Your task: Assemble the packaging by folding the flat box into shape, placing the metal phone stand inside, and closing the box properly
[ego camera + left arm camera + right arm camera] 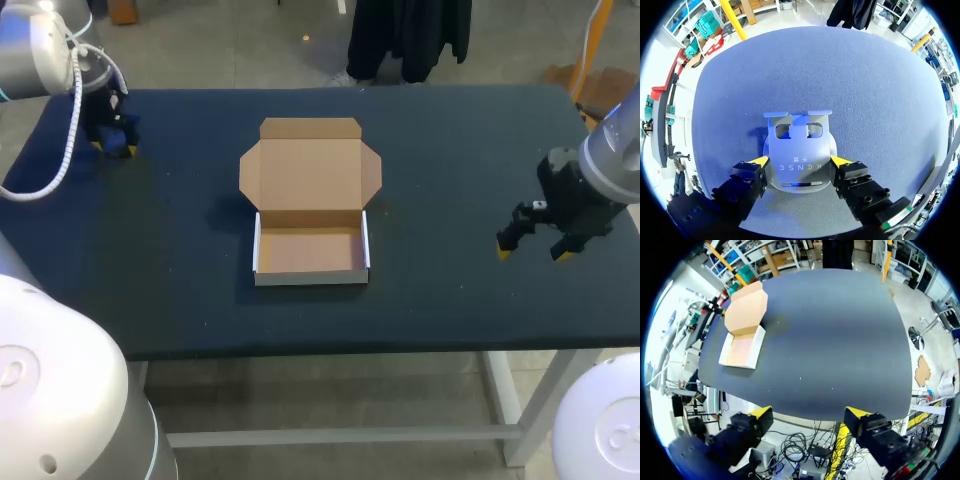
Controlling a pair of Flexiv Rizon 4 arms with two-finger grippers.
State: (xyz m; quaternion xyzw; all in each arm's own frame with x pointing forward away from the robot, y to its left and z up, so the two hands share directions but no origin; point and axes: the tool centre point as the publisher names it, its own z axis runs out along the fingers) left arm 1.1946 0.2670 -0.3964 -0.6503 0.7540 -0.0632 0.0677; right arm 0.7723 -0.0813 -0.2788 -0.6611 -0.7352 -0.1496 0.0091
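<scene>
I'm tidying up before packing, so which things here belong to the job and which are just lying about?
For the job: cardboard box, folded up, lid open, empty; metal phone stand, between the left pincer fingers; right pincer, open, holding nothing.
Not part of it: the dark table under them.

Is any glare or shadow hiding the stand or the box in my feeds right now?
Left wrist view: the phone stand shows only a soft sheen, its cut-outs stay readable, and a shadow lies beside it on the table. Head view: the box is evenly lit, with a faint shadow on the table at its left. Right wrist view: the box shows no shadow across it and no glare.
</scene>
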